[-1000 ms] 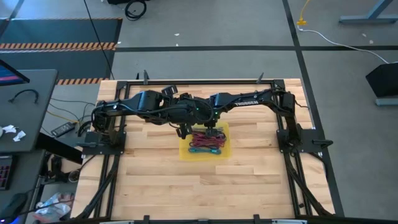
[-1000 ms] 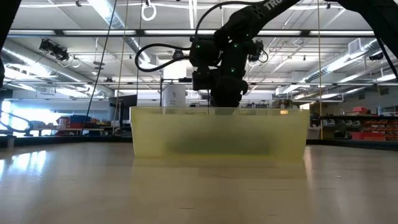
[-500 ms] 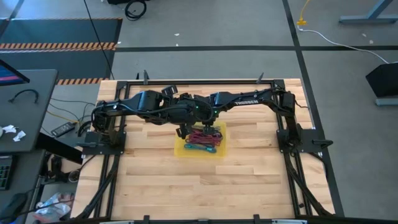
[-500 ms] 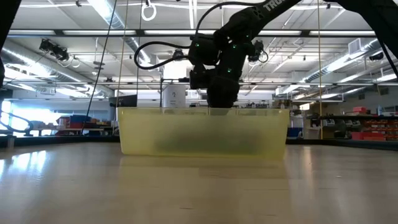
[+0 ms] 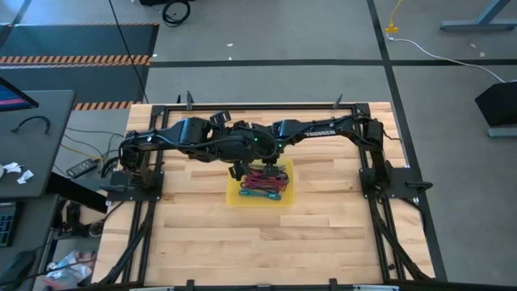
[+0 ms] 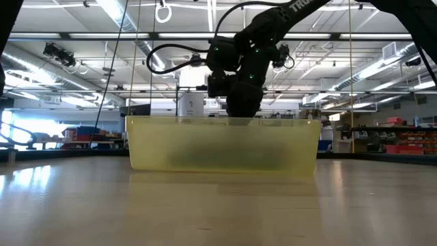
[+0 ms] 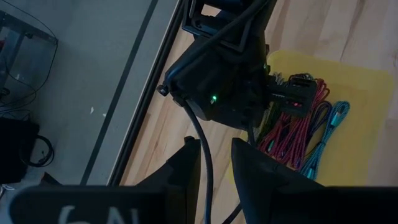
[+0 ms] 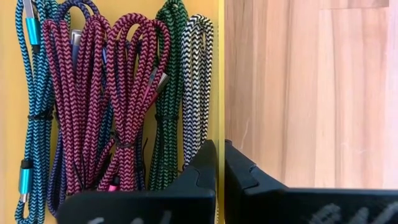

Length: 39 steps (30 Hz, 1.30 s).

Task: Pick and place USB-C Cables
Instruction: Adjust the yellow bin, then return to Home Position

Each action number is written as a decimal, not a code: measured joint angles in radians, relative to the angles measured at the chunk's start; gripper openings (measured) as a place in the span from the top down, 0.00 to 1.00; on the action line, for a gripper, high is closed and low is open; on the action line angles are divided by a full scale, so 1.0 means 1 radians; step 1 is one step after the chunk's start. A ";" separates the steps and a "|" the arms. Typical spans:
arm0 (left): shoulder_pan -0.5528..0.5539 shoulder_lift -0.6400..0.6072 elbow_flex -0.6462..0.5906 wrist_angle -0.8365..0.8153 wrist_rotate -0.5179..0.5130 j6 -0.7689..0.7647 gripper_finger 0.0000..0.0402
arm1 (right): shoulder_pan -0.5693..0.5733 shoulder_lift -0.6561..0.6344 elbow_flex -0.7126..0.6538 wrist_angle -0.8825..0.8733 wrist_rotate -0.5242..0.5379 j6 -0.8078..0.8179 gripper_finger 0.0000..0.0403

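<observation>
Several bundled USB-C cables point(image 8: 112, 106), coloured teal, maroon, purple, green and grey, lie side by side in a square yellow tray point(image 5: 234, 196) at mid-table. They also show as a heap point(image 5: 262, 182) from above. My right gripper point(image 8: 221, 168) stands over the tray's far wall and is shut on it. My left gripper point(image 7: 214, 168) hovers just beyond the tray's far left corner point(image 5: 239, 170). Its fingers are apart and hold nothing. In the low view the tray point(image 6: 222, 143) hides my right gripper's fingertips. My right gripper pinches the tray's far wall point(image 8: 221, 93) between its two fingers, one inside next to the grey cable and one outside over the wood. The fingers come from above, pointing down, across the wall. The tray rests flat on the table.
The two arms cross close together over the tray's far side, and the right arm's wrist and black cord point(image 7: 205, 162) sit right in front of my left gripper. Bare wooden table point(image 5: 266, 242) lies on the near side of the tray. A black frame edges the table.
The tray has slid a short way along the table toward its left edge, staying flat, with my right gripper on its far wall moving left with it. Most of the slide came early, then it nearly stopped. The cables stayed inside.
</observation>
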 joint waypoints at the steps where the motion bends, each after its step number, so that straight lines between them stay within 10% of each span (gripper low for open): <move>1: 0.000 0.000 0.000 0.000 0.000 0.000 0.76 | 0.000 0.000 0.000 0.000 -0.003 0.001 0.99; 30: 0.000 0.000 0.000 0.009 0.000 -0.008 0.76 | 0.029 -0.006 -0.062 0.067 -0.010 0.006 0.99; 39: 0.000 0.000 0.000 0.008 0.000 -0.008 0.76 | 0.029 -0.005 -0.051 0.116 -0.010 0.002 0.80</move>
